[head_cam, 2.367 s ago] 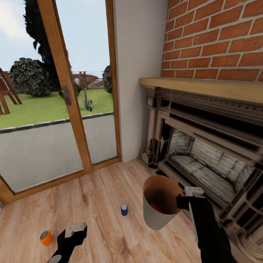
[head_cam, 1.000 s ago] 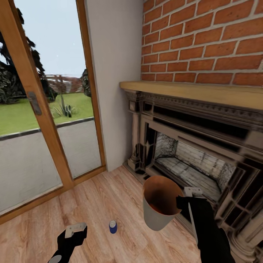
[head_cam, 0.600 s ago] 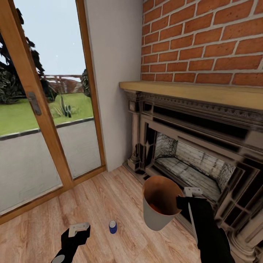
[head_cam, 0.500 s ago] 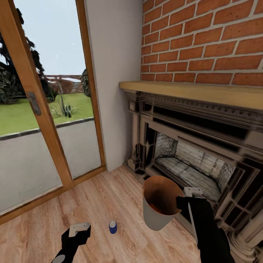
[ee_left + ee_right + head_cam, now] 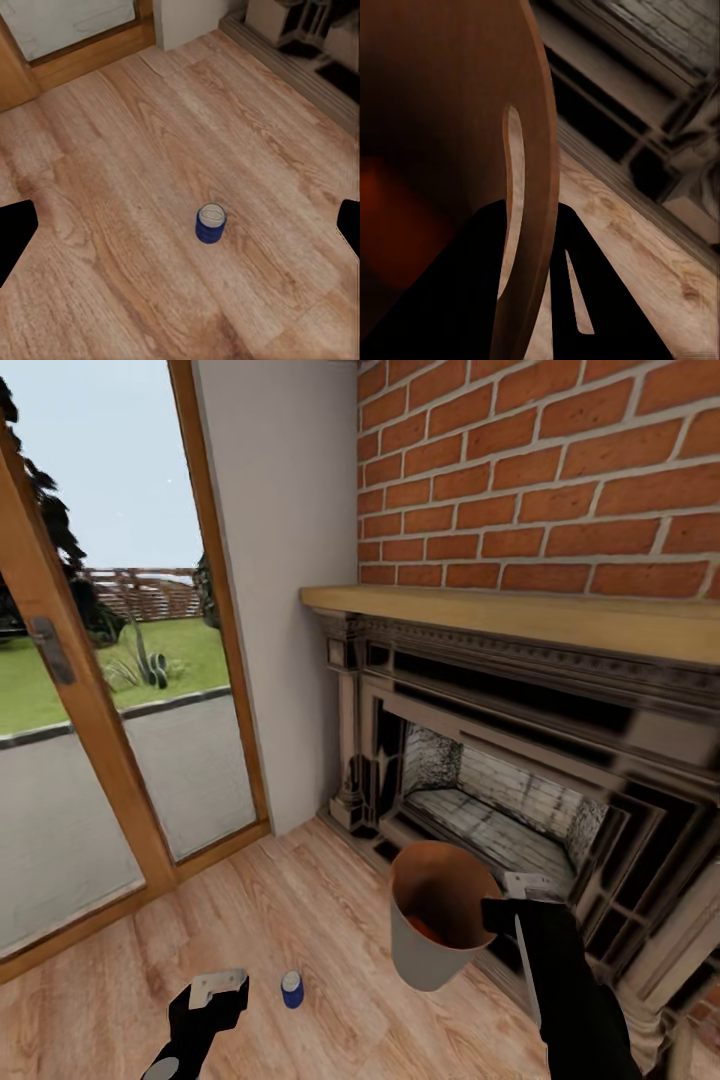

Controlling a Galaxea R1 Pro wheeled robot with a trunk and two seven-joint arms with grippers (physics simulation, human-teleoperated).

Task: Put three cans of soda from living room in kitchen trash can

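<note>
Light wood planks run across the whole floor [image 5: 300, 920] in your head view, with the brick fireplace [image 5: 520, 760] on the right and the glass door [image 5: 90, 690] on the left. Your right gripper [image 5: 497, 913] is clamped on the rim of the bin [image 5: 432, 950], holding it up off the floor, and you can just make out something orange [image 5: 425, 929] low inside it, probably a can, but it's mostly hidden by the wall. The blue can [image 5: 291, 989] stands upright on the planks, just beside your left gripper [image 5: 215, 1000], between it and the bin.

Your left wrist view gives you the blue can [image 5: 211, 223] from above, silver top up, with black fingertips [image 5: 15, 232] cut off at both edges of the picture, so that gripper is spread wide with nothing in it.

Your right wrist view is the close-up: the bin's brown inside [image 5: 442, 112], a finger [image 5: 480, 285] on each side of the wall, and a dim orange blur [image 5: 390, 217] deep down. It's too dark to say how many cans are in there.
</note>
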